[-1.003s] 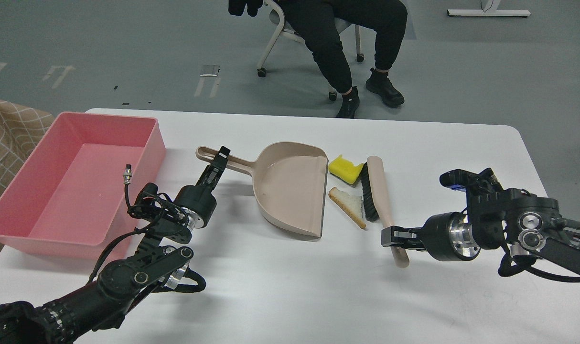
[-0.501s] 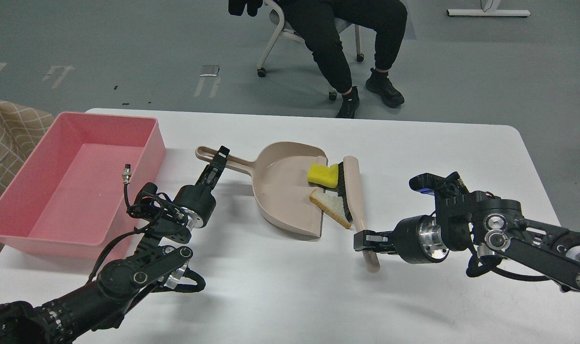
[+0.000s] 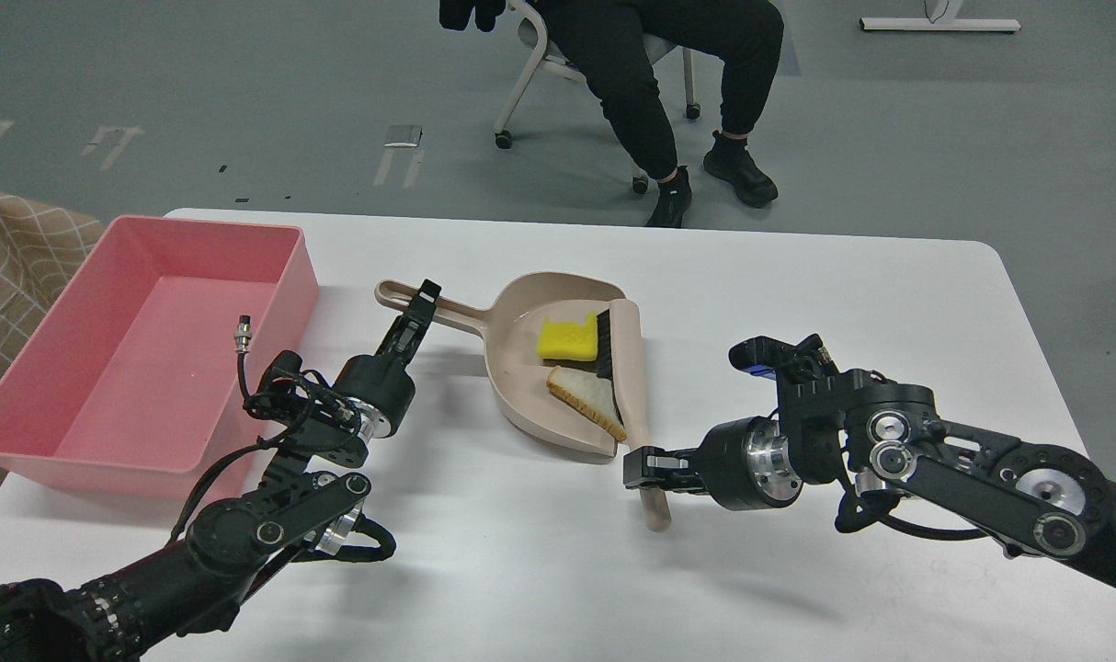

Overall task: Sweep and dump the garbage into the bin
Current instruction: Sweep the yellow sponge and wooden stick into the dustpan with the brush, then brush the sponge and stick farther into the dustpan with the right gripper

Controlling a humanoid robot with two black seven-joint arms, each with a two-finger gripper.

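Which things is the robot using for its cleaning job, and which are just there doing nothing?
For the job:
sponge chunk
bread slice
dustpan, held by the left gripper
brush, held by the right gripper
pink bin

Just there:
seated person
chair
checked cloth

- Bright, even overhead light; no harsh glare.
- The white table is near blown out, with little surface detail.
- Soft, faint shadows lie under both arms and beside the dustpan.
- Focus is sharp throughout, no motion blur.
- The table's far edge bows slightly, showing mild wide-angle distortion.
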